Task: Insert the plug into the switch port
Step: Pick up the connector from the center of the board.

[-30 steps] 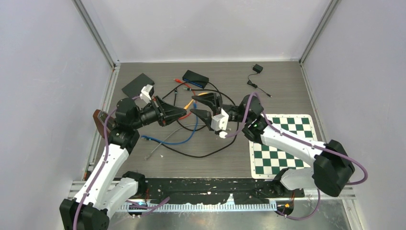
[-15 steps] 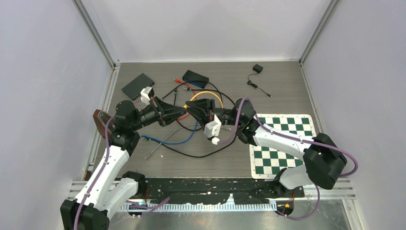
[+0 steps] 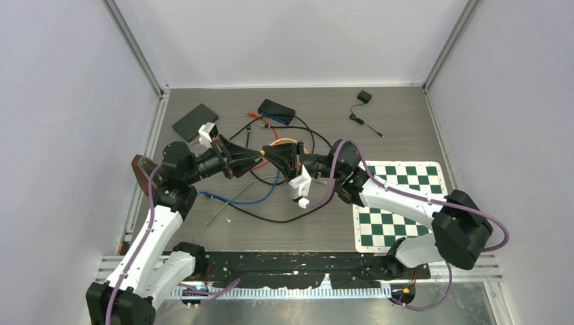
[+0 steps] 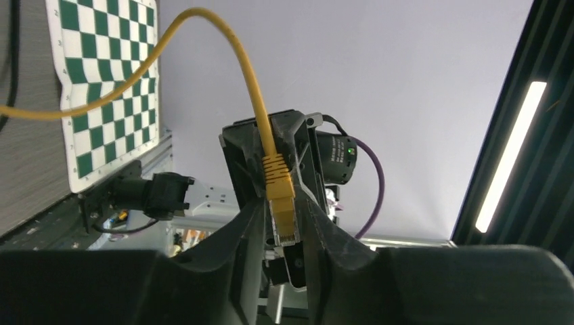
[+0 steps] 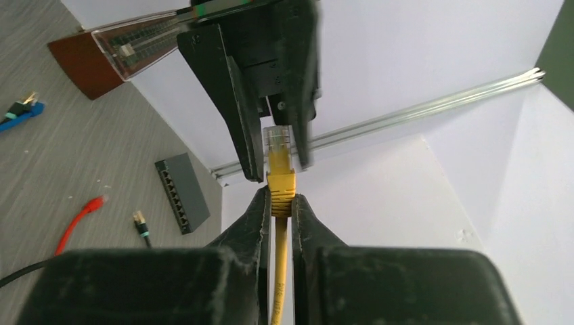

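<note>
Up over the middle of the grey wood-grain tabletop the two grippers meet tip to tip. The right gripper is pinched narrow on the yellow boot of the yellow plug. The plug's clear tip pokes out ahead of its fingers and sits between the narrowly set fingers of the left gripper, which stand slightly apart from its sides. The yellow cable arcs away behind the right gripper. Beyond the left gripper, on the tabletop near the back-left corner rail, lies the network switch, well apart from the plug. A red cable lies between it and the grippers. Behind the right gripper a green-and-white checkered mat covers the tabletop's near right. Pale lilac walls with aluminium posts enclose the table on three sides.
</note>
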`<action>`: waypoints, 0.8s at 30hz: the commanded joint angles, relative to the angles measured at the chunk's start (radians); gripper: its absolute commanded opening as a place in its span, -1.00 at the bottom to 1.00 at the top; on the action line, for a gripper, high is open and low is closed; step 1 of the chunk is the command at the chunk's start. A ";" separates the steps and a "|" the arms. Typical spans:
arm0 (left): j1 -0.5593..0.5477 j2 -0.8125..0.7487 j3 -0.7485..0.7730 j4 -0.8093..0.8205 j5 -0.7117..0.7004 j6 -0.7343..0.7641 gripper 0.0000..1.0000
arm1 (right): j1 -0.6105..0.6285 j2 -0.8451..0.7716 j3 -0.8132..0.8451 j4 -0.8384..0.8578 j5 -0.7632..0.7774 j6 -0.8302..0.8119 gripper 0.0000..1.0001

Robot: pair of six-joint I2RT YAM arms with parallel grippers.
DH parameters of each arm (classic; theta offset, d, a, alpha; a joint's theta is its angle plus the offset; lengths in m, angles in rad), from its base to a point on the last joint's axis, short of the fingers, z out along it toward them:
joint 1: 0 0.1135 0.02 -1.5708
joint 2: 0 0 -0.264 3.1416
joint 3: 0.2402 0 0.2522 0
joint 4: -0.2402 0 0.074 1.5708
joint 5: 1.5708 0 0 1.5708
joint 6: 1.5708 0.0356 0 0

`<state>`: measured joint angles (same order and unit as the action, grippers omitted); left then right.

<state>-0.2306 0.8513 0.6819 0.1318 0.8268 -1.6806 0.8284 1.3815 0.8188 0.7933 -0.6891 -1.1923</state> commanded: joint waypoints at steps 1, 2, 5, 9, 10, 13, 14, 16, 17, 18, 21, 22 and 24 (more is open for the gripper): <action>0.039 0.005 0.085 -0.078 0.024 0.195 -0.18 | 0.004 -0.046 0.029 -0.063 0.021 0.031 -0.90; 0.050 0.015 0.121 -0.145 0.020 0.266 -0.07 | 0.002 -0.047 0.026 -0.056 0.046 0.075 -0.90; 0.083 0.047 0.237 -0.381 -0.037 0.514 0.06 | -0.028 -0.040 0.032 -0.013 0.089 0.243 -0.90; 0.091 0.086 0.371 -0.597 -0.260 0.809 0.26 | -0.092 -0.031 0.112 -0.116 0.176 0.497 -0.90; 0.095 0.101 0.411 -0.649 -0.340 0.890 0.28 | -0.103 -0.031 0.120 -0.134 0.225 0.517 -0.90; 0.098 0.160 0.493 -0.750 -0.683 1.067 0.30 | -0.120 -0.050 0.082 -0.106 0.304 0.627 -0.90; 0.102 0.184 0.505 -0.748 -0.776 1.098 0.29 | -0.130 -0.067 0.070 -0.095 0.307 0.657 -0.90; 0.108 0.253 0.522 -0.721 -0.974 1.158 0.27 | -0.143 -0.103 0.043 -0.092 0.320 0.759 -0.90; 0.110 0.294 0.531 -0.697 -1.057 1.184 0.27 | -0.150 -0.115 0.040 -0.121 0.334 0.822 -0.90; 0.113 0.336 0.541 -0.679 -1.140 1.208 0.27 | -0.152 -0.140 0.042 -0.142 0.343 0.855 -0.90; 0.141 0.491 0.599 -0.631 -1.284 1.260 0.26 | -0.155 -0.170 0.059 -0.261 0.380 0.994 -0.90; 0.154 0.548 0.630 -0.627 -1.311 1.261 0.25 | -0.155 -0.185 0.058 -0.277 0.380 1.013 -0.90; 0.184 0.665 0.721 -0.643 -1.343 1.244 0.22 | -0.155 -0.211 0.048 -0.311 0.373 1.061 -0.90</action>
<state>-0.0944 1.3613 1.2678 -0.5159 -0.2623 -0.5137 0.6746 1.2411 0.8562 0.5529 -0.3508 -0.3286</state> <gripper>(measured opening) 0.624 0.124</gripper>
